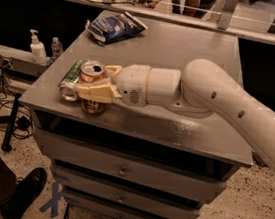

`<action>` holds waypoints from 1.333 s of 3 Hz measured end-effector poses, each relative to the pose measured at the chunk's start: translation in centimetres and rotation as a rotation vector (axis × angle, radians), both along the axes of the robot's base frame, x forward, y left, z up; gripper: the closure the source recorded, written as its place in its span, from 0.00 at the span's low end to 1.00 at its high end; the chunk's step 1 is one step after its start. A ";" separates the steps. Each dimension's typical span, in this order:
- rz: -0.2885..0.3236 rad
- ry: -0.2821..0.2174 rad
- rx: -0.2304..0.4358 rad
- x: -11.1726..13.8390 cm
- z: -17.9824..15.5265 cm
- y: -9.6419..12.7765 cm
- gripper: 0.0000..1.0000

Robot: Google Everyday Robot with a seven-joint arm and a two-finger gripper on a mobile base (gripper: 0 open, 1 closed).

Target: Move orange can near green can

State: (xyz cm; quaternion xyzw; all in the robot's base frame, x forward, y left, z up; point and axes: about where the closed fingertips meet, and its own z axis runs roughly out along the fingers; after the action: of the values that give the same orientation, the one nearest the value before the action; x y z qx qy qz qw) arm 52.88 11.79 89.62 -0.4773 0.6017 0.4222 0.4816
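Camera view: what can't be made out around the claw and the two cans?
Mid-body of the orange can: covered by the near finger of the claw, which is opening around it.
Gap between the orange can and the green can: hidden behind that finger, so cannot tell whether they touch.
Rest of the arm: cut off by the right edge.

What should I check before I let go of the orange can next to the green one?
1. Grip: gripper opening around the orange can, at the table's front-left corner: ok.
2. Pose: orange can upright: ok.
3. Support: can's base resting on the table: cannot tell.
4. Nearness: green can lies on its side right beside it: ok.
5. Contact: the two cans touching or apart: cannot tell.
6. Edge margin: orange can sits close to the table's front edge: not ok.
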 end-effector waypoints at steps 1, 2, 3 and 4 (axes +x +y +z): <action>0.021 -0.016 0.009 -0.2 -0.5 0.1 0.32; 0.030 -0.026 0.013 -0.3 -0.7 0.1 0.09; 0.036 -0.036 0.012 -0.2 -0.7 0.0 0.00; 0.017 -0.051 -0.011 0.8 -0.8 -1.5 0.00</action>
State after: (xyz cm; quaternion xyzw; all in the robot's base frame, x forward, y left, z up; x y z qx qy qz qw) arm 53.63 10.28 88.80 -0.4956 0.5874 0.4104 0.4908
